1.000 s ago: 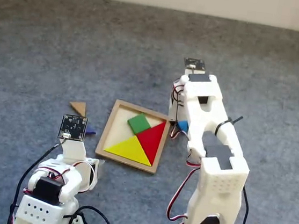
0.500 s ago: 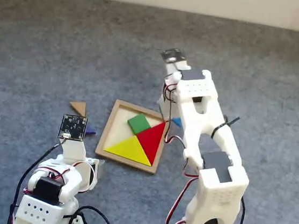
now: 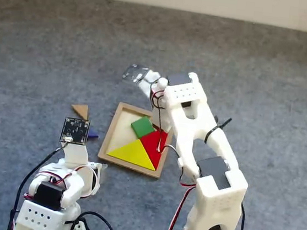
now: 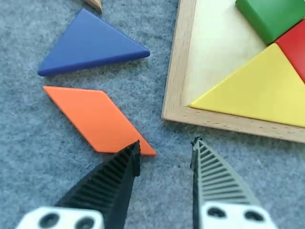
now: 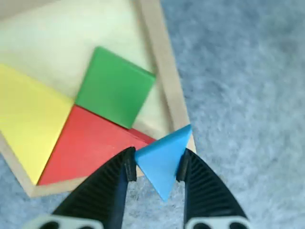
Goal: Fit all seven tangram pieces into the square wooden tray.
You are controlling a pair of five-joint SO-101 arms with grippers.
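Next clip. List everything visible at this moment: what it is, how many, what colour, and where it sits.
tray: one, pale wood, on the carpet between the arms
green square: one, green, in the tray, touching the red triangle
red triangle: one, red, in the tray
yellow triangle: one, yellow, in the tray beside the red triangle
light blue triangle: one, light blue, held over the tray's edge
dark blue triangle: one, dark blue, on the carpet outside the tray
orange parallelogram: one, orange, on the carpet next to the dark blue triangle
tan triangle: one, tan, on the carpet
carpet: grey, under everything
left gripper: open, by the orange parallelogram
right gripper: shut on the light blue triangle
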